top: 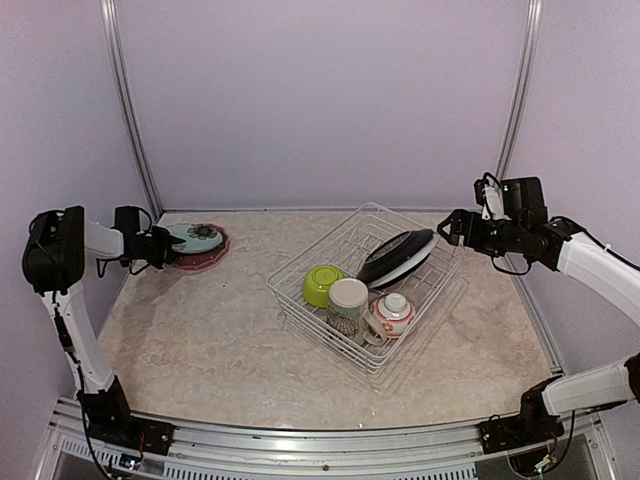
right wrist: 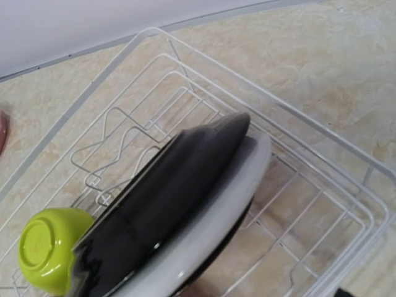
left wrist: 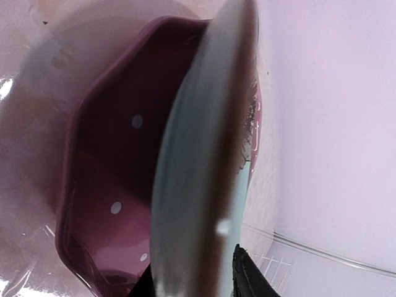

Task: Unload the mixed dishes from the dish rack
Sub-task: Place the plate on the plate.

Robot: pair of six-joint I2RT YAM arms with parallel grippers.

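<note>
Rack [top: 335, 245] sits mid-table [top: 200, 340]. Inside: black plate [top: 398, 250] leaning on white plate [top: 405, 268] at the far-right end. Lime bowl [top: 322, 285], mug [top: 347, 298] and small bowl [top: 392, 313] are in a row along the near side. Well left of rack, green plate [top: 197, 237] lies on red plate [top: 205, 258]. L gripper [top: 165, 245] is at the green plate's rim, fingers either side; clamped on it or letting go, can't tell. R gripper [top: 447, 228] hangs just off rack's far-right corner; it's open.
</note>
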